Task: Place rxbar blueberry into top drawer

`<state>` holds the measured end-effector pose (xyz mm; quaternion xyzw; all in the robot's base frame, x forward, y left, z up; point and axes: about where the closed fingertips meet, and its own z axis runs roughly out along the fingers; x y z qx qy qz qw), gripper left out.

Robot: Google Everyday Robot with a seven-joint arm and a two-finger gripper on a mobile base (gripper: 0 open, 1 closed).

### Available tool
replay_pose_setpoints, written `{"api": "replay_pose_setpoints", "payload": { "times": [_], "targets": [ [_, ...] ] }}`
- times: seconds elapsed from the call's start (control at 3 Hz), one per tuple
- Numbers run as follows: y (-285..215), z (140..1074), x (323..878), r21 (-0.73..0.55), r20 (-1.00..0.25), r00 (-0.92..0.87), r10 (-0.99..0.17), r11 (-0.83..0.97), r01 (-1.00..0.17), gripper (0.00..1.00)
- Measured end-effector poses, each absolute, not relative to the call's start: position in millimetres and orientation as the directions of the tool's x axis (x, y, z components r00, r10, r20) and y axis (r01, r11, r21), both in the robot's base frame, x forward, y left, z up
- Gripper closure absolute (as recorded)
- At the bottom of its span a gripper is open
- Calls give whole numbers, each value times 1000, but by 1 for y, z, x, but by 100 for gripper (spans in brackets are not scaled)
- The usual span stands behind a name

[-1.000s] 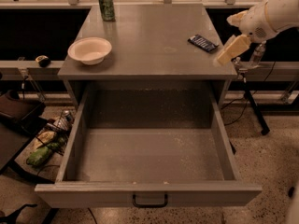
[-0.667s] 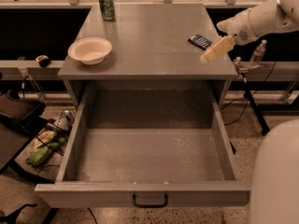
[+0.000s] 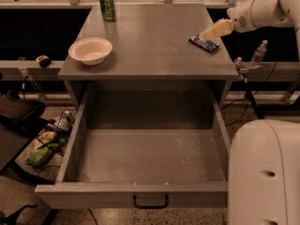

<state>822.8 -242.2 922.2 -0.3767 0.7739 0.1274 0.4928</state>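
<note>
The rxbar blueberry is a small dark flat bar lying on the cabinet top near its right edge. My gripper hangs just above and slightly right of it, its pale fingers pointing down-left at the bar, reaching in from the right on a white arm. The top drawer is pulled wide open below the cabinet top; its speckled floor holds nothing and a black handle sits on its front panel.
A white bowl sits on the cabinet top at the left. A green can stands at the back left. A plastic bottle stands right of the cabinet. My white arm fills the lower right. Clutter lies on the floor at left.
The gripper has moved left and toward the back from beyond the cabinet's right edge to just above the bar. More of my white arm has come into view at lower right.
</note>
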Motion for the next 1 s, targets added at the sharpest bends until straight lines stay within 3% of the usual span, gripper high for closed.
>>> {"api": "replay_pose_setpoints", "payload": {
  "times": [0.67,1.0],
  "targets": [
    [-235,894,842,-146,-779,-391,-491,747,-648,0],
    [-231,869,835,-142,-673,-498,-547,756,-639,0]
  ]
}}
